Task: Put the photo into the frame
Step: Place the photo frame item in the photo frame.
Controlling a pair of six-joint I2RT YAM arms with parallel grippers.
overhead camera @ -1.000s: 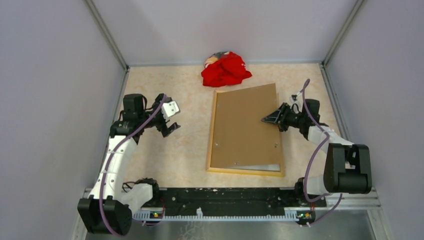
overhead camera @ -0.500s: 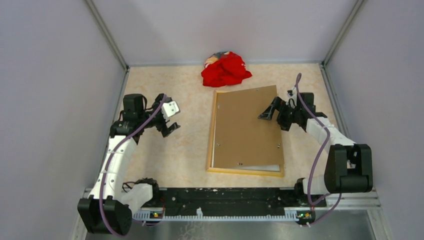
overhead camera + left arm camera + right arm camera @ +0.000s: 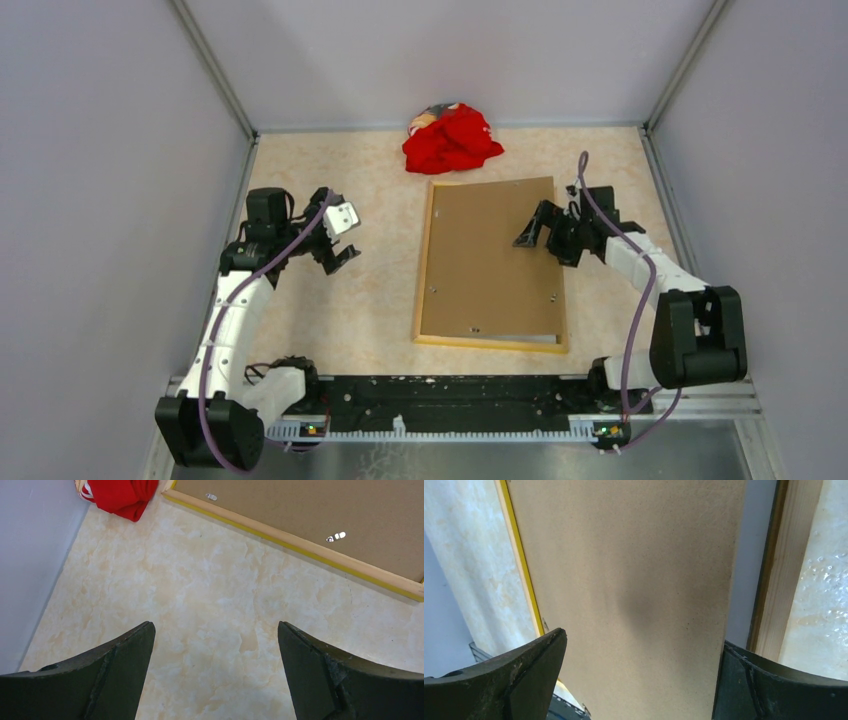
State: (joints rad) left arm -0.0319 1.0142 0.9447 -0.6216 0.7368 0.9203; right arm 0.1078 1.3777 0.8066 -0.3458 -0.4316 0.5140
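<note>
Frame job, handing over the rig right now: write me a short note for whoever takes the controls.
Left gripper: open, empty, over bare table to the left of the frame.
Right gripper: open, empty, over the right part of the backing panel.
Things: frame lies face down, with the brown backing panel askew on its back. The photo is not plainly visible; a pale strip beside the panel's edge may be it.
Done: panel only partly in.
Left: probably confirm the photo sits underneath, seat the panel, secure it.

I see the frame (image 3: 424, 262) as pale bare wood — its backing panel (image 3: 490, 255) matt brown fibreboard. The red cloth (image 3: 452, 138) looks soft, the table (image 3: 370, 290) smooth.
</note>
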